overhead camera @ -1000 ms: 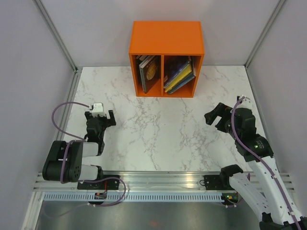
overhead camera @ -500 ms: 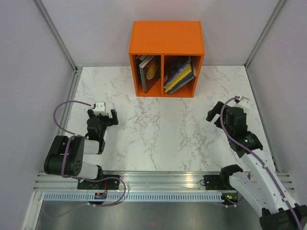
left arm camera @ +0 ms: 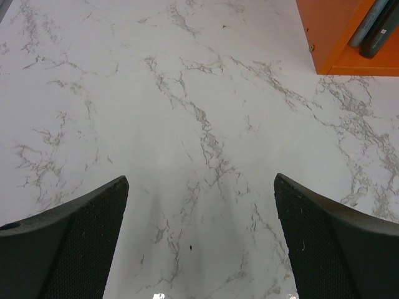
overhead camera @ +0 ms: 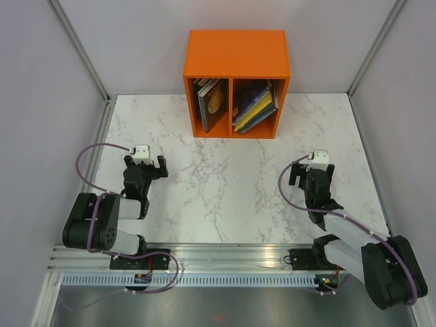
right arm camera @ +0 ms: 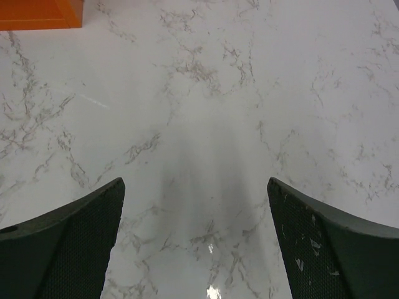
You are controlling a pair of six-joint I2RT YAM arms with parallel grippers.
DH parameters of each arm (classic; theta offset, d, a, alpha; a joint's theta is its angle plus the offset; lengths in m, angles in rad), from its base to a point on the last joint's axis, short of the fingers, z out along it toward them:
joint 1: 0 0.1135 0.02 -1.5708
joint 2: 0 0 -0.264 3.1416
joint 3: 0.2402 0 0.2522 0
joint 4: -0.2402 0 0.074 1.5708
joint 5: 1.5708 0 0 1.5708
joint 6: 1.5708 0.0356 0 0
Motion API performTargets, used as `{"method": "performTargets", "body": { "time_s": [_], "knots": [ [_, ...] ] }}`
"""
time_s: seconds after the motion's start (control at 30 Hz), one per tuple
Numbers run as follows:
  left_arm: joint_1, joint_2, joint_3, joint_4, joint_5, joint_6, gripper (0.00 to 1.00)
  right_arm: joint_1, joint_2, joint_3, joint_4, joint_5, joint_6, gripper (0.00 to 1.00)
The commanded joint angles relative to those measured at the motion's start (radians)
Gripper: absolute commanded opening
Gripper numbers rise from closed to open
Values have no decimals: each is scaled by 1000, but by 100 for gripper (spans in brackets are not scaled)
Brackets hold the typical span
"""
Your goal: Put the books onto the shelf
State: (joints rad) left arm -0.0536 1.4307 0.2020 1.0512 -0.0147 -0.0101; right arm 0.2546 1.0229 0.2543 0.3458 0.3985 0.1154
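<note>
Along the near edge of the table, a ribbed aluminium rail (overhead camera: 231,253) carries both arm bases. Just beyond it on the left, the black two-finger left gripper (overhead camera: 144,165) sits low over the white, grey-veined marble tabletop (overhead camera: 225,170). Its jaws are spread wide with nothing between them. A thin purple cable (overhead camera: 83,163) loops out beside its wrist. From the left wrist view, the left gripper (left arm camera: 199,187) frames only bare marble between its dark textured fingers (left arm camera: 68,243).

On the other side, at about the same depth, the black right gripper (overhead camera: 310,172) also points away from the bases. Its jaws are likewise wide apart and hold nothing. The right wrist view of this gripper (right arm camera: 194,184) shows plain marble between the fingers.

At the far edge of the tabletop, well apart from both grippers, stands the bright orange box-shaped shelf (overhead camera: 236,51) with two square compartments. All the thin paperback books in view are inside it. Dark-covered ones (overhead camera: 211,102) stand nearly upright in the left compartment. Yellow, blue and dark ones (overhead camera: 255,105) lean diagonally in the right compartment. An orange corner of the shelf (left arm camera: 330,31) shows at the upper right of the left wrist view, with dark book spines (left arm camera: 380,25) inside. Another orange corner (right arm camera: 37,15) shows at the upper left of the right wrist view.
</note>
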Motion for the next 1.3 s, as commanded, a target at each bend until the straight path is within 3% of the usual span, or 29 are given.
{"method": "performTargets", "body": {
  "time_s": [0.0, 0.07, 0.17, 0.37, 0.43, 0.57, 0.6, 1.27],
  "knots": [
    [3, 2, 22, 76, 10, 9, 100, -32, -3, -157, 496, 33, -50, 98],
    [3, 1, 22, 78, 10, 9, 100, -58, 58, -214, 697, 63, -10, 98],
    [3, 4, 22, 76, 10, 9, 100, -100, 164, -196, 807, 24, -34, 98],
    [3, 4, 22, 78, 10, 9, 100, -175, 561, -153, 1203, -217, -63, 98],
    [3, 0, 22, 76, 10, 9, 100, -175, 475, -95, 907, -188, -56, 98],
    [3, 2, 22, 75, 10, 9, 100, -176, 497, -9, 810, -263, -88, 98],
    [3, 4, 22, 76, 10, 9, 100, -175, 508, -16, 865, -283, -97, 98],
    [3, 2, 23, 78, 10, 9, 100, -175, 505, -16, 843, -299, -102, 98]
  ]
}}
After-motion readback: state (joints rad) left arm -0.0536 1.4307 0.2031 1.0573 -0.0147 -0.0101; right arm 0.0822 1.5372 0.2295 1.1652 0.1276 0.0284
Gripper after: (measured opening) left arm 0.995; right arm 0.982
